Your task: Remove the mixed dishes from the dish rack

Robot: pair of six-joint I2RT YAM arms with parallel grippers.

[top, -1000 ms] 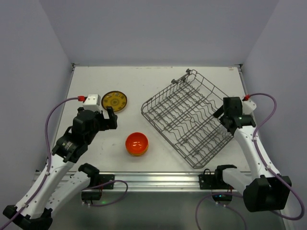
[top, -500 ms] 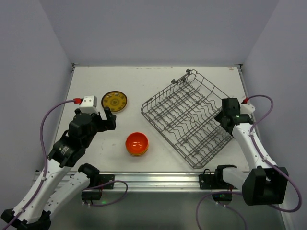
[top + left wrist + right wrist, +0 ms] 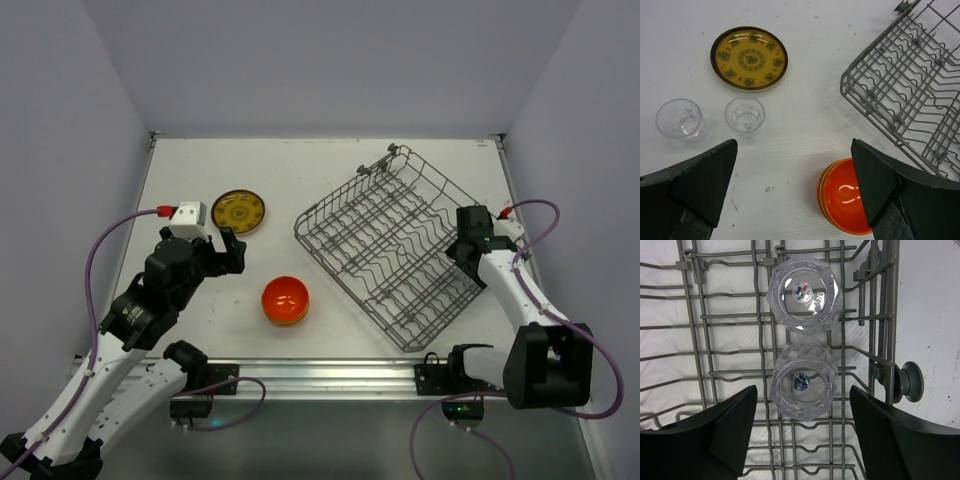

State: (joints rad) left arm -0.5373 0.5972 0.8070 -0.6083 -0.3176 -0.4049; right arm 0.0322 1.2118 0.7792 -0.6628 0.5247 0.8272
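White table (image 3: 330, 170) holds the dish rack (image 3: 390, 240) at right; right fingers (image 3: 725, 430) are closing astride a clear glass (image 3: 802, 387) inside it; left fingers (image 3: 705, 175) spread wide, empty.

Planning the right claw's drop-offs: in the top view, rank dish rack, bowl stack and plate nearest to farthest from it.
1. dish rack, right beneath the right claw.
2. bowl stack, left of the rack, nearer the front.
3. plate, farthest left, toward the back.

Top camera overlooks the table (image 3: 330, 160); both wrist cameras look down from closer, all sharing the dish rack (image 3: 385, 250)
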